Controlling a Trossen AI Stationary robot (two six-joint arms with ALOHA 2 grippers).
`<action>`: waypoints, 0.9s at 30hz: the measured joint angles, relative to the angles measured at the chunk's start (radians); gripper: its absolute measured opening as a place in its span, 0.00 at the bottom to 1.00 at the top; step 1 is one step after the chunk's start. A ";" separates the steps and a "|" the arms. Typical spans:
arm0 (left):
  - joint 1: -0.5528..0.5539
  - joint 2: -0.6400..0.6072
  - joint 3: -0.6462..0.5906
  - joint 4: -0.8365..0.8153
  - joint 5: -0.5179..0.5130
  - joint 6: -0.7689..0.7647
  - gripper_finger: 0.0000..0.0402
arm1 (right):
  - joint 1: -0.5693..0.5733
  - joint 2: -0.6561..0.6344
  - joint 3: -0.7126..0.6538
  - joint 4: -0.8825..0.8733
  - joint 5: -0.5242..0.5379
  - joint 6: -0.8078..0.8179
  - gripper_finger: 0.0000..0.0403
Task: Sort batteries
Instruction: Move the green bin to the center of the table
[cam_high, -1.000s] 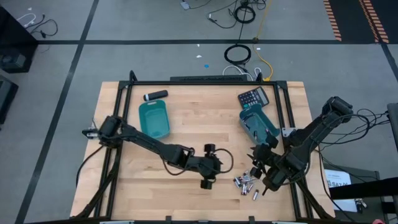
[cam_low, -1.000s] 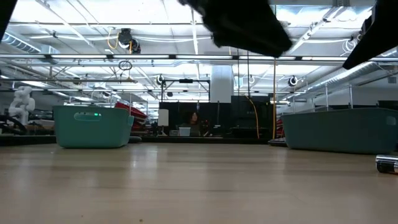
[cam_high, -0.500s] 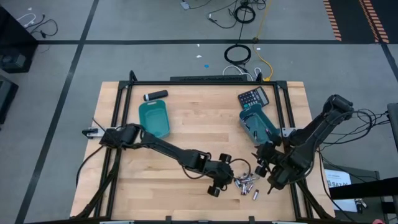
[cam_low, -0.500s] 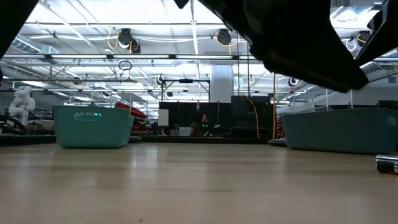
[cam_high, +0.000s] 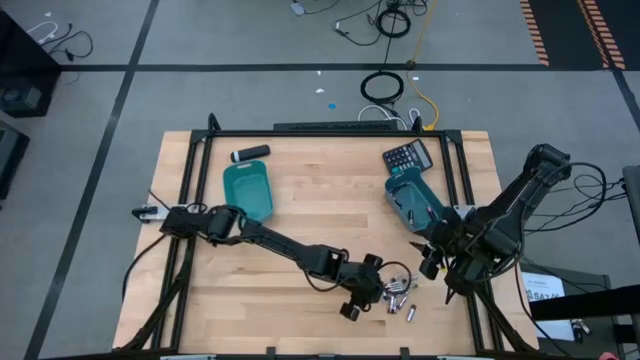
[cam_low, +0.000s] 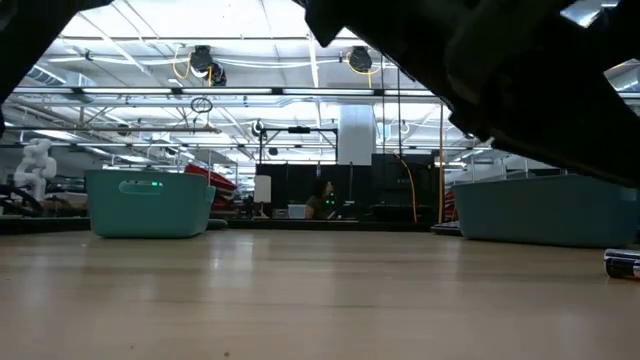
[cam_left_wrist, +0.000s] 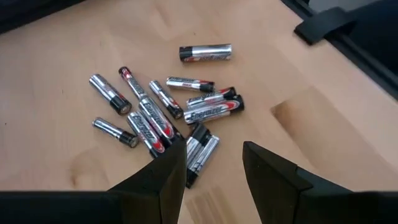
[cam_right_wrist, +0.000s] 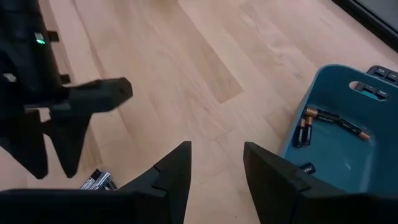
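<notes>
Left gripper (cam_left_wrist: 211, 171): reached over the loose heap since a second ago, fingers apart, empty.
Small silvery-and-black cylindrical batteries (cam_left_wrist: 163, 111): scattered on the bare wood, near the table's front edge.
Right gripper (cam_right_wrist: 214, 171): drawn back toward the teal plastic bin (cam_right_wrist: 323, 155) (copper-topped cells inside), fingers spread, holding nothing.
Meaning: probably a pick next.

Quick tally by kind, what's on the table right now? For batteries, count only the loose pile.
Loose batteries: about 12, a few overlap
Teal bins: 2
Calculator: 1
Black cylinder with white tip: 1
Total: about 16
</notes>
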 joint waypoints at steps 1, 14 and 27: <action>0.001 0.007 0.006 0.002 0.000 0.008 0.42 | 0.000 0.000 0.000 0.001 0.001 0.000 0.34; 0.008 -0.051 0.023 -0.271 -0.393 -0.064 0.42 | 0.000 0.001 0.000 0.000 -0.002 -0.002 0.34; -0.022 -0.152 -0.041 -0.967 -0.608 -0.637 0.42 | 0.040 0.001 0.000 0.005 -0.002 -0.031 0.34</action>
